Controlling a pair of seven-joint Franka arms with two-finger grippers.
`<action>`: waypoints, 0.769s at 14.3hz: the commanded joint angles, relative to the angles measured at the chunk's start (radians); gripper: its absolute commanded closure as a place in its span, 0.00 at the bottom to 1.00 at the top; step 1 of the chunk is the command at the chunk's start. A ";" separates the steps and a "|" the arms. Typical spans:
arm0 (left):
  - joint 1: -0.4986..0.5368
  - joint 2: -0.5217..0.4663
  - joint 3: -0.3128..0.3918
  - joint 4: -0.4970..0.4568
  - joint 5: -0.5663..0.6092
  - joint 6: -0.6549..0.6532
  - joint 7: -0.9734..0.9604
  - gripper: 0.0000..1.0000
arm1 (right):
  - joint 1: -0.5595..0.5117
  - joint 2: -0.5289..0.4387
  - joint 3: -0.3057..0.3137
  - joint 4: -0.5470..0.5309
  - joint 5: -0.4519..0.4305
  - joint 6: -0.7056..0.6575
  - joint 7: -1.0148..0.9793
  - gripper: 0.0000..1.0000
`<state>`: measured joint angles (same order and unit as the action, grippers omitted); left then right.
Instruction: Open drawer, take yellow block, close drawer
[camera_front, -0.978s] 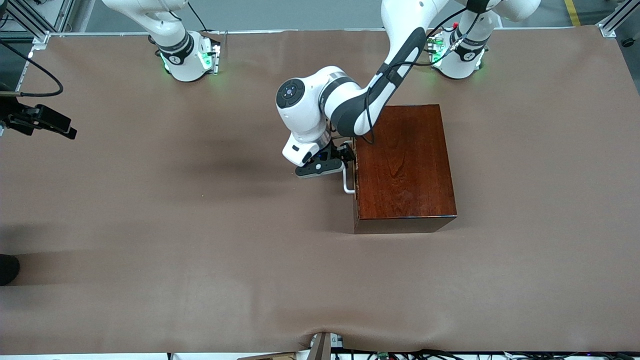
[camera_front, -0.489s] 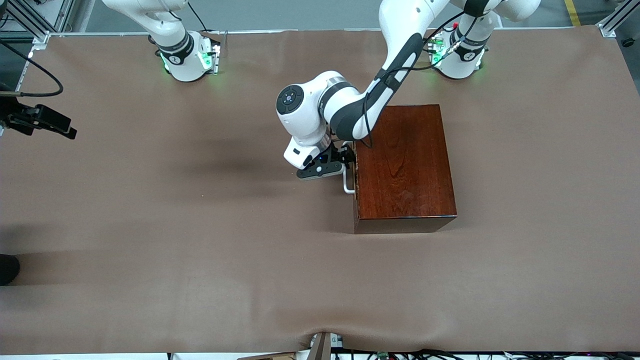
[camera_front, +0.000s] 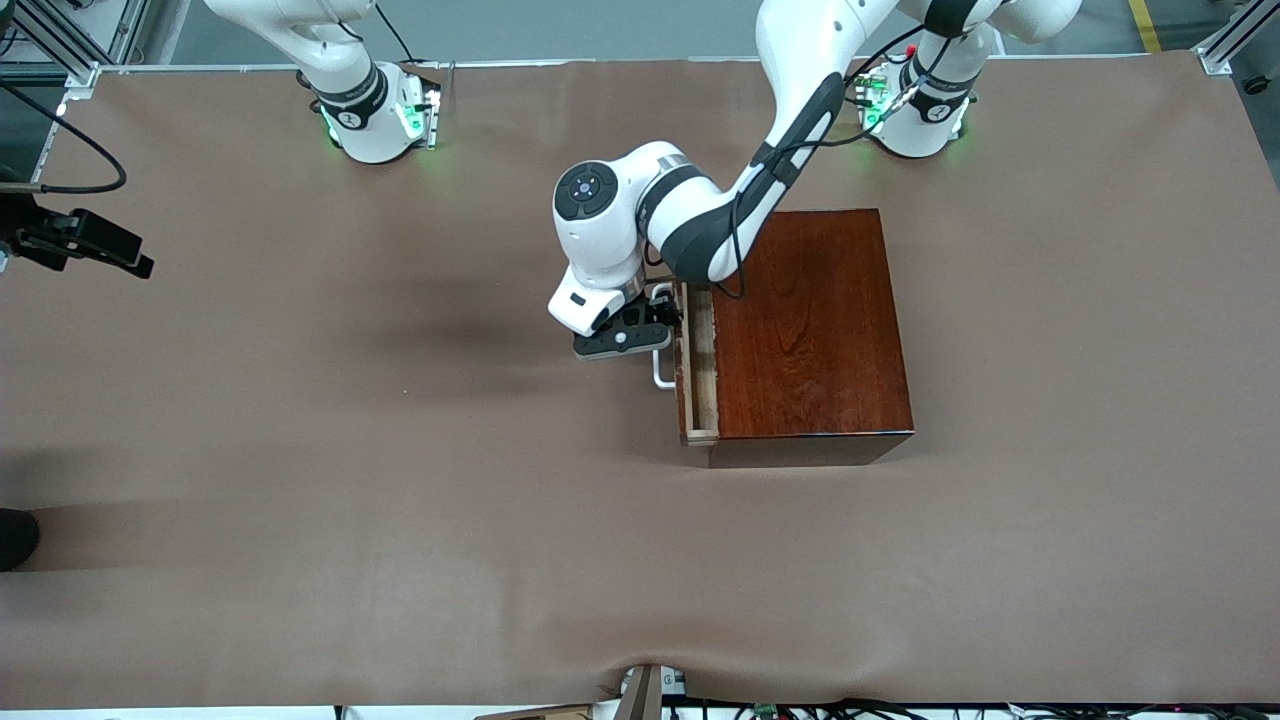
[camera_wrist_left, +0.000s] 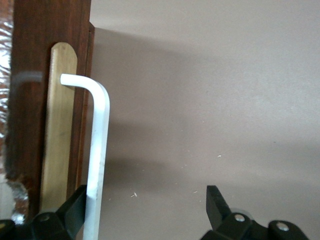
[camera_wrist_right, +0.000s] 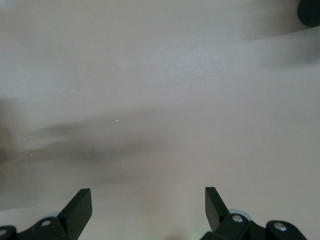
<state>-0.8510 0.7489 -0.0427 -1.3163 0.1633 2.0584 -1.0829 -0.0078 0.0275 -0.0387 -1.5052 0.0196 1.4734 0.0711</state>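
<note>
A: Since a second ago the drawer (camera_front: 698, 362) has slid a little way out of the wooden box (camera_front: 812, 322), toward the right arm's end of the table. Back then its front sat flush with the box and only the handle stuck out.

B: And the left gripper (camera_front: 668, 322)?

A: It has moved out with the drawer. It sits at the white handle (camera_front: 662, 370), fingers spread wide. In the left wrist view one finger (camera_wrist_left: 75, 204) is hooked between the handle's bar (camera_wrist_left: 97, 155) and the drawer's front, touching the bar; the other stands well apart over bare table. So it isn't pinching the bar. My guess is it pulls with that one hooked finger.

B: Can you see the yellow block?

A: No. Only a narrow strip of the light-wood tray shows beside the box, and nothing yellow lies in it. I judge the block is deeper in, under the box's top.

B: The right arm?

A: It waits. Its right gripper (camera_wrist_right: 148, 205) is open, holding nothing, over bare table well apart from the box.

B: Risk?

A: The finger could slip off the bar.
</note>
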 joint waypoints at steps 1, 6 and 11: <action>-0.013 0.078 -0.020 0.086 -0.043 0.075 -0.022 0.00 | 0.003 -0.015 -0.004 -0.007 0.014 -0.007 0.006 0.00; -0.029 0.116 -0.026 0.146 -0.059 0.207 -0.028 0.00 | 0.003 -0.015 -0.004 -0.007 0.014 -0.007 0.006 0.00; -0.043 0.130 -0.043 0.147 -0.059 0.278 -0.028 0.00 | 0.003 -0.015 -0.004 -0.007 0.014 -0.007 0.006 0.00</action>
<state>-0.8818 0.8115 -0.0659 -1.2394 0.1336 2.2352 -1.0994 -0.0078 0.0275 -0.0387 -1.5052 0.0196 1.4733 0.0711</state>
